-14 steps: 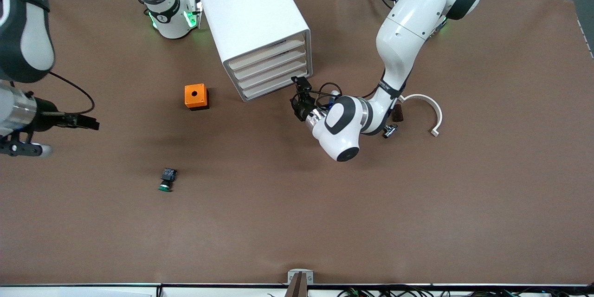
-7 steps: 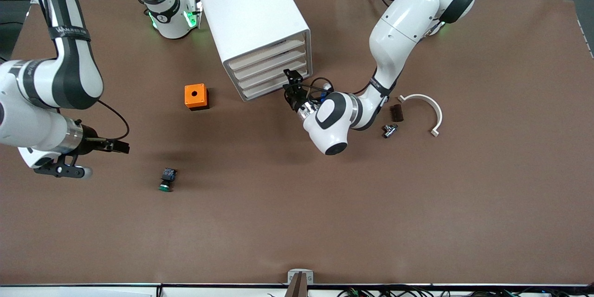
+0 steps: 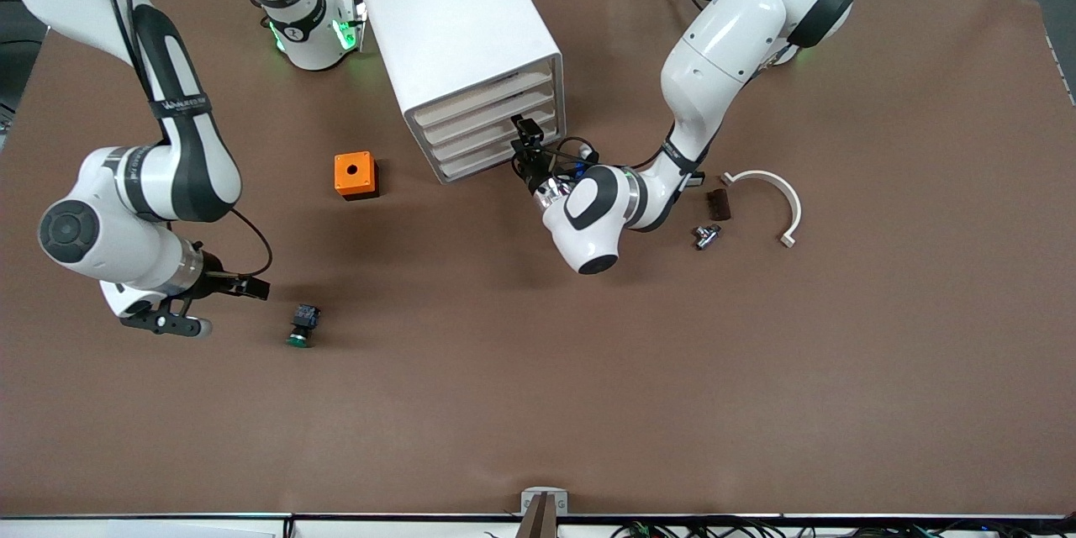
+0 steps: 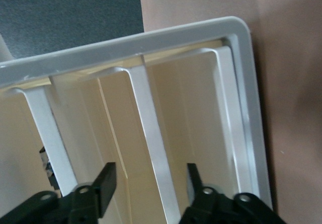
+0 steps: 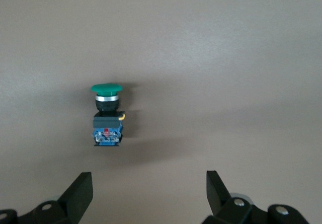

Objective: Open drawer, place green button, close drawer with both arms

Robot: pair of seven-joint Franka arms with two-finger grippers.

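The white cabinet (image 3: 458, 25) stands near the robots' bases, and its four tray drawers (image 3: 492, 133) all look shut. My left gripper (image 3: 527, 137) is at the drawer fronts, at the corner toward the left arm's end. In the left wrist view it (image 4: 148, 181) is open, with one drawer's white front edge (image 4: 151, 133) between the fingers. The green-capped button (image 3: 303, 326) lies on its side on the table. My right gripper (image 3: 255, 287) is well above the table, to the side of it, open and empty. In the right wrist view the button (image 5: 106, 116) lies ahead of the open gripper (image 5: 148, 186).
An orange box with a hole (image 3: 355, 175) sits beside the cabinet, toward the right arm's end. A white curved piece (image 3: 781, 183), a dark brown part (image 3: 717, 203) and a small metal part (image 3: 704, 235) lie toward the left arm's end.
My right arm has swung in from the table's edge to beside the button. My left gripper has moved up to the drawer fronts.
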